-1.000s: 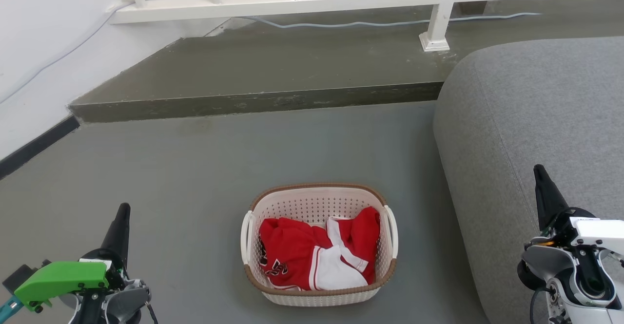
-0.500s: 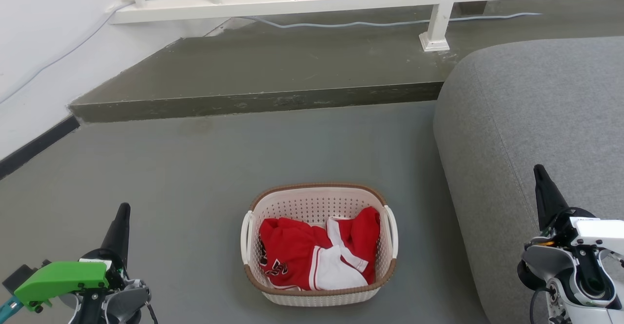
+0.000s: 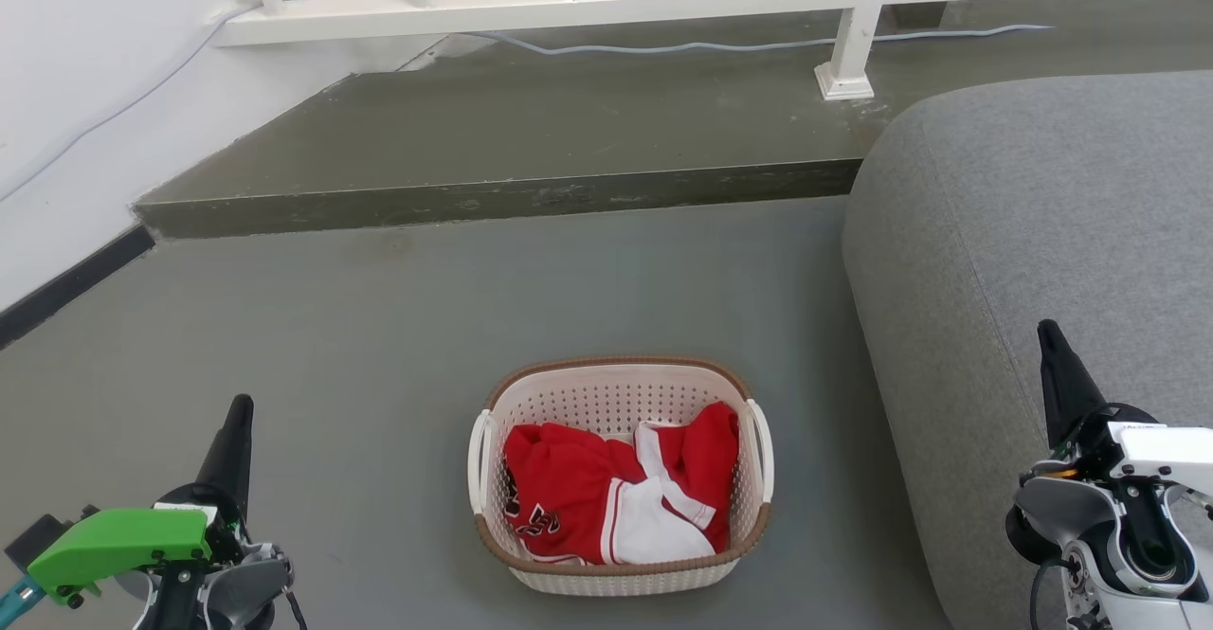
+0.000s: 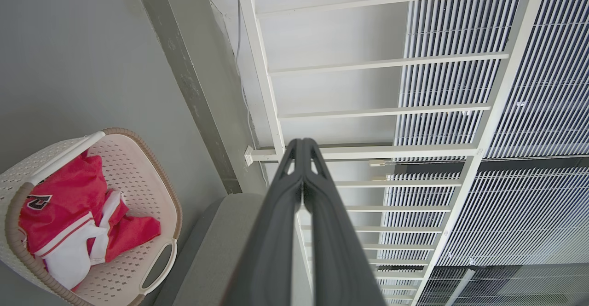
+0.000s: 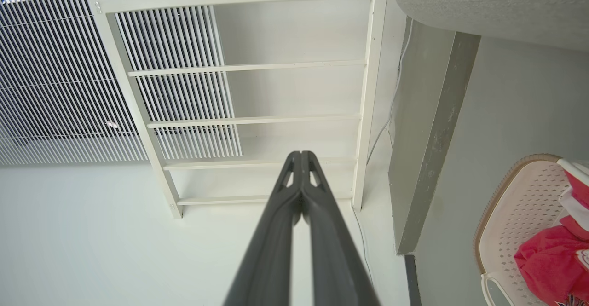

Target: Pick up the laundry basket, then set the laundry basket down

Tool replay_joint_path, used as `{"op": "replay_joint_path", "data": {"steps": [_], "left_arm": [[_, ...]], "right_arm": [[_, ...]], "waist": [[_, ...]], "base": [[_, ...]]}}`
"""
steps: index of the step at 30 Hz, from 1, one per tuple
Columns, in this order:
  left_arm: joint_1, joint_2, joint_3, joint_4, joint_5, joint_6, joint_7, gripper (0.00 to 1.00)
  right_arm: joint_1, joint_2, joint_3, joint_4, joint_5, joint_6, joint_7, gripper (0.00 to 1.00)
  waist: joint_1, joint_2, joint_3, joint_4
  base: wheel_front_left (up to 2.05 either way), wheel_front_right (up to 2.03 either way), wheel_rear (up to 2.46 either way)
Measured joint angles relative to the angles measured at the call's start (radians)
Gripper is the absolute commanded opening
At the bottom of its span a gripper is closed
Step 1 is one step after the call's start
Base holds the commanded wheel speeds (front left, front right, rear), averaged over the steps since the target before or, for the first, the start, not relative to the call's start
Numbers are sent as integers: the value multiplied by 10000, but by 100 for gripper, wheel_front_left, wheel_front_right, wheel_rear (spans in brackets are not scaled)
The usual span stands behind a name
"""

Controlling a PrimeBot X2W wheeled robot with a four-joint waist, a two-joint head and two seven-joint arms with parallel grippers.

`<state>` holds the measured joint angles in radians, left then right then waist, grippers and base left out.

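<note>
A grey floor (image 3: pixel 379 374) meets a grey fabric sofa (image 3: pixel 1042 213) on the right. Upright on the floor, near and just left of the sofa, stands the small oval cream-white perforated plastic laundry basket (image 3: pixel 616 363) with a brown rim band, holding a crumpled red-and-white garment (image 3: pixel 569 488). The left tool (image 3: pixel 243 405) at near left and the right tool (image 3: pixel 1046 330) at near right are both apart from it, dark fingers pressed together on nothing.
</note>
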<state>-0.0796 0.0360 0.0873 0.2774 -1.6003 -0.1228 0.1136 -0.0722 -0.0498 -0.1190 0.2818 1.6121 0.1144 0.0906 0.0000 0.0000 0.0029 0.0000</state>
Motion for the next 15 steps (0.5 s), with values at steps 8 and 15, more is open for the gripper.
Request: {"op": "replay_joint_path", "data": {"steps": [8,15], "left_arm": [[0,0,0,0,-2,0,0,0],[0,0,0,-2,-2,0,0,0]], "right_arm": [[0,2,-6,-2,0,0,69,0],[0,2,-6,-4,0,0,69,0]], "waist": [[0,0,0,0],[0,0,0,0]], "base": [[0,0,0],[0,0,0]]}}
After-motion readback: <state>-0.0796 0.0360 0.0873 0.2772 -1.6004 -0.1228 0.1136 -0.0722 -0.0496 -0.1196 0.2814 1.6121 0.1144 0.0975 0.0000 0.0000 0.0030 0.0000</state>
